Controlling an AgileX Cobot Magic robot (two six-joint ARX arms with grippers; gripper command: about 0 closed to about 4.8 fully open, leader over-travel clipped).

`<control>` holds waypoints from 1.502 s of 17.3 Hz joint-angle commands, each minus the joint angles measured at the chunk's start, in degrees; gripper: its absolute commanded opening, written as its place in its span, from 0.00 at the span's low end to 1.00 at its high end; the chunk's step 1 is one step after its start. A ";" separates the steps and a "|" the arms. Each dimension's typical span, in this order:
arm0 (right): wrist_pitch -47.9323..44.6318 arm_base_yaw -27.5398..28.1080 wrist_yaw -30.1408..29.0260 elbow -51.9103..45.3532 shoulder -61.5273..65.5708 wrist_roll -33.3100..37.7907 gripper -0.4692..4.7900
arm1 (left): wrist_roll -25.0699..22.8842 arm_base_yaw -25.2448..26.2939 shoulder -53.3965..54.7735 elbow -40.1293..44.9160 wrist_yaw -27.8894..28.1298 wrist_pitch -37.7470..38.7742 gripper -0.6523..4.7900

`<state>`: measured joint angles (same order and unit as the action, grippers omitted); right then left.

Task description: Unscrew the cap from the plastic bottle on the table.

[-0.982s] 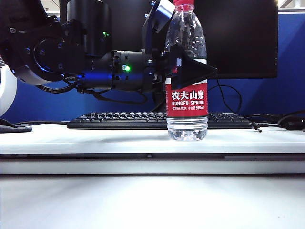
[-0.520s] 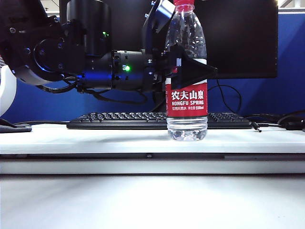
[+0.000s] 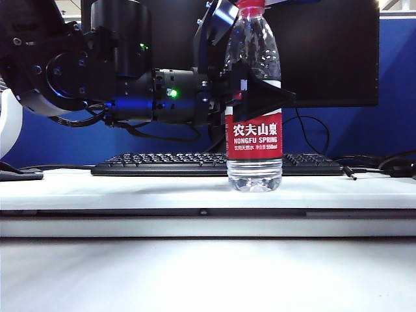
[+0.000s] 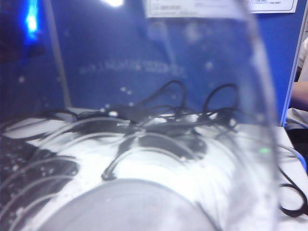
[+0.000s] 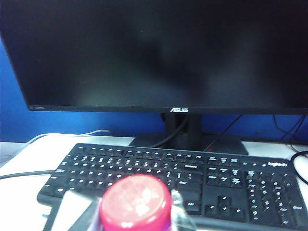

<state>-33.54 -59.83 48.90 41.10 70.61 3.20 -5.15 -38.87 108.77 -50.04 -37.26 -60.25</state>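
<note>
The cap (image 3: 251, 5) is cut off by the exterior view's top edge.

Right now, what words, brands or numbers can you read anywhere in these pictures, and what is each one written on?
"农夫山泉": plastic bottle, red label.
"NONGFU SPRING": same label, below the characters.
Small white line beneath: seems to end in "550ml", otherwise too small to read.
"ASUS": monitor, lower bezel, right wrist view.
"logitech": keyboard, far corner, faint.
Key legends: too small.
White paper notice on the blue wall, left wrist view: blurred, unreadable.

i log one clear plastic bottle (image 3: 254, 140), red-labelled, upright on the white table (image 3: 130, 188), red cap (image 5: 135, 202) on.
</note>
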 commanded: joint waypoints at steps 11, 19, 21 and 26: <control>12.13 3.69 -20.20 0.33 -6.80 2.45 0.37 | -0.63 -0.04 0.24 0.13 -0.50 1.99 0.66; 20.46 20.70 -54.60 0.33 -11.04 4.57 0.37 | -0.66 -0.02 0.24 0.13 -1.55 2.78 0.66; 20.48 26.45 -66.93 0.33 -11.04 4.96 0.37 | -0.63 -0.02 0.24 0.13 -1.55 2.84 0.66; 21.38 37.24 -87.80 0.33 -10.95 6.01 0.37 | -0.66 -0.02 0.24 0.13 -1.55 2.95 0.66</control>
<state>-14.02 -23.38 -34.54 41.47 59.57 8.12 -6.00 -38.98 108.75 -50.06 -39.11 -59.81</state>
